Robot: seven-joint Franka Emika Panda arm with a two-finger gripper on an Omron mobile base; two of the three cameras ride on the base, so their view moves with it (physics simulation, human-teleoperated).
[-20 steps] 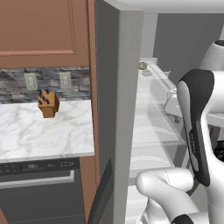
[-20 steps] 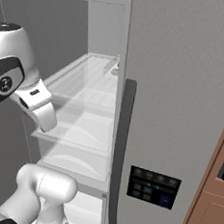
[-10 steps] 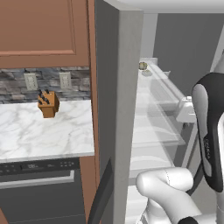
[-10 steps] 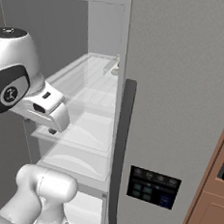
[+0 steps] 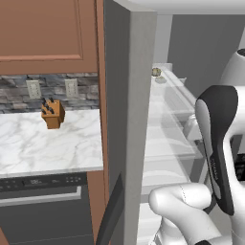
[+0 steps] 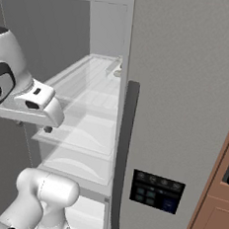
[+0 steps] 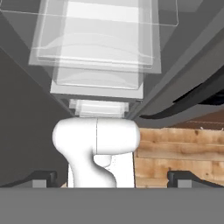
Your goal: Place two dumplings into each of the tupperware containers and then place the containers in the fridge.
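Observation:
The fridge (image 6: 188,94) stands open, its grey door (image 5: 129,124) edge-on in the left base view and its clear inner shelves (image 6: 85,128) showing beside it. A small round tan lump, seemingly a dumpling (image 5: 156,72), rests at the back of the top shelf next to a pale shallow shape that is too small to tell as a tupperware container. My gripper (image 6: 47,128) hangs in front of the middle shelves, outside the fridge. In the hand view my gripper (image 7: 111,178) is open, its fingertips (image 7: 41,177) wide apart with nothing between them, looking down past the shelf fronts (image 7: 96,48).
A marble counter (image 5: 48,143) with a wooden knife block (image 5: 52,113) lies left of the fridge, under brown wall cabinets (image 5: 48,33), with a dark appliance front (image 5: 43,210) below. The black dispenser panel (image 6: 153,197) and long handle (image 6: 124,152) are on the closed fridge door. Wooden floor (image 7: 175,153) shows below.
My arm has swung in front of the open fridge and the hand has turned from tilted downward to nearly level. The jaws stayed wide open and hold nothing.

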